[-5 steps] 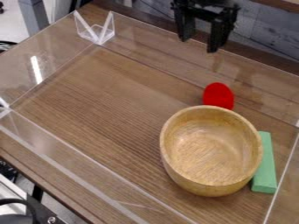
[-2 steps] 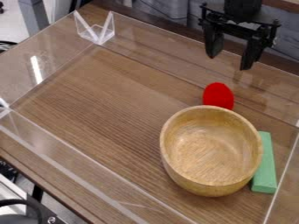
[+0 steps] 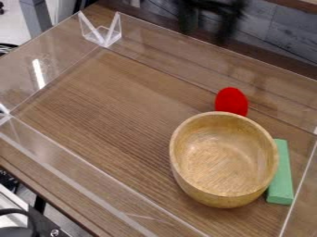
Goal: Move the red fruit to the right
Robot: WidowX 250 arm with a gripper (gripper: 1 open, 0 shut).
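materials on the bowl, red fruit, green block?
Bowl: looks like turned wood with visible grain and a satin sheen. Red fruit: smooth, uniform bright red, probably plastic or painted wood. Green block: flat matte green, likely painted wood or foam; can't tell.

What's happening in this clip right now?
Nothing is being handled at this moment. The gripper is a motion-blurred shape at the top edge, up above the table and empty. The red fruit sits on the wooden table, just behind the wooden bowl. A flat green block lies along the bowl's right side. Clear walls surround the tabletop.
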